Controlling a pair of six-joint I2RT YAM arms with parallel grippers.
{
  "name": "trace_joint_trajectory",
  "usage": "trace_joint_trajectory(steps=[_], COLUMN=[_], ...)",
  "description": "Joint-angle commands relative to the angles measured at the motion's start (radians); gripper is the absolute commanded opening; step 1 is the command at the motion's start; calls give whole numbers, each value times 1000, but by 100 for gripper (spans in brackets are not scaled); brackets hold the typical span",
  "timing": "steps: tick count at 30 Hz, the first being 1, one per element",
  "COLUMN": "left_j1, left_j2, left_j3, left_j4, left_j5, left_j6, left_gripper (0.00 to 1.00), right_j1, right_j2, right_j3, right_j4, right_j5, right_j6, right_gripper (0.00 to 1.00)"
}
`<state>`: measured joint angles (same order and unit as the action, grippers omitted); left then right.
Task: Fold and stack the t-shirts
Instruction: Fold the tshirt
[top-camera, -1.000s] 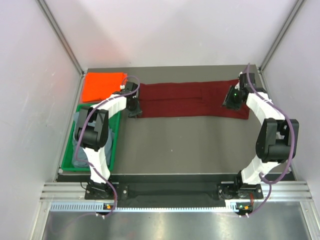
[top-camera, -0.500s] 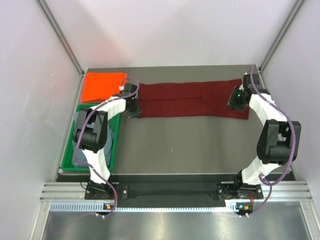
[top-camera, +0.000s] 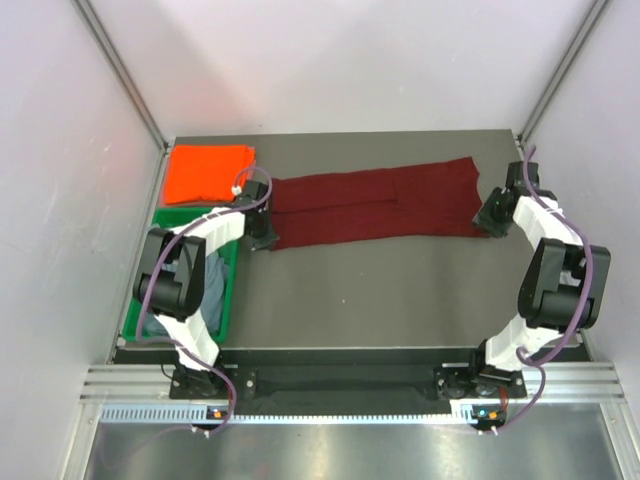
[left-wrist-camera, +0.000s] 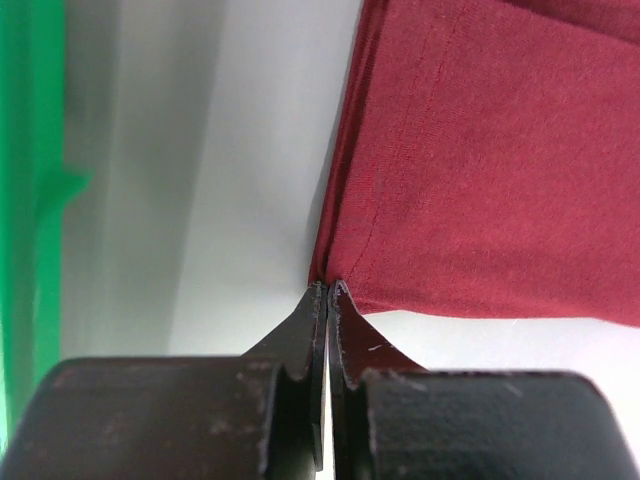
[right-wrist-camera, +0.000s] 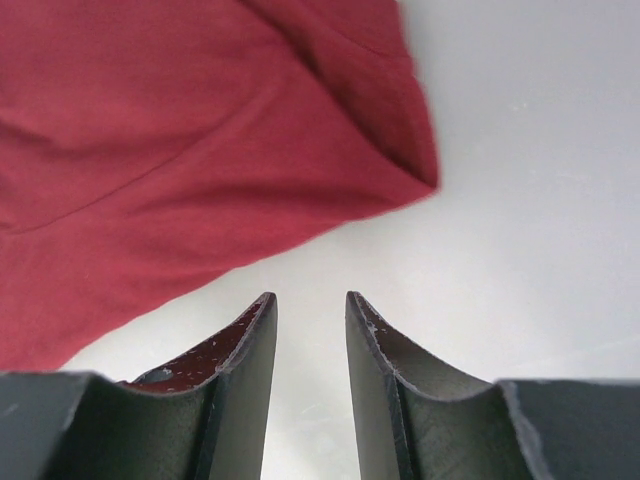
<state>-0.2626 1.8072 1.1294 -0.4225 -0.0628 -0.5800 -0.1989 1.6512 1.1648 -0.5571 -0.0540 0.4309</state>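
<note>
The left gripper is closed, and its two fingers meet tip to tip in the left wrist view. Between the tips it pinches the near corner of the dark maroon t-shirt. From this corner the cloth goes away ahead of the fingers and to their right, and its folded edge runs straight forward over the grey table. In the top view the maroon t-shirt lies as a long folded band, a little slanted, from the left gripper across to the right gripper. The right gripper is open by a narrow gap, with only bare table between the fingers. The end of the maroon t-shirt lies ahead of this gripper and to its left, close to the left finger but not inside the gap. The bright orange t-shirt lies folded flat beyond the left gripper and to its left, apart from the maroon one. The green plastic tray stands to the left of the left gripper, nearer to the arm's base, and its wall shows as a green strip at the left edge of the wrist view. The grey-blue t-shirt lies in this tray, partly hidden under the left arm.
</note>
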Motion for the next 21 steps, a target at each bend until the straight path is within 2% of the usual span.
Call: trace_joint_trajectory(steps=[1,9,10,12,16,19,21], left_j1=[-12,-15,-15,-15,-15,-13,-15], left_j2=[-68,-185,-203,-241,-273,-269,-259], left_j3=[-89,-175,-177,-163,-45,53,90], left_j4=[-124,-167,-174,-206,-274,-312,-312], left_j5=[-20,-66,-71,-63,-68,-69,-30], left_j6=[-7,-7,-9,-3,19,26,29], left_gripper=[0,2,10,17,37,41,43], right_j1=[-23,-42,-42,-37,-30,-8,19], right_j2=[-50,-60,-68,-85,-97,-96,-64], right_j3=[-17,18,16,15,-45,-59,-10], right_j4=[2,-26,-24,-30,11,46,7], right_j5=[28,-55,-55,-41,-66,-29,31], right_j6=[40,161,189,230,418,521,590], right_gripper=[34,36,37,43,54,56,58])
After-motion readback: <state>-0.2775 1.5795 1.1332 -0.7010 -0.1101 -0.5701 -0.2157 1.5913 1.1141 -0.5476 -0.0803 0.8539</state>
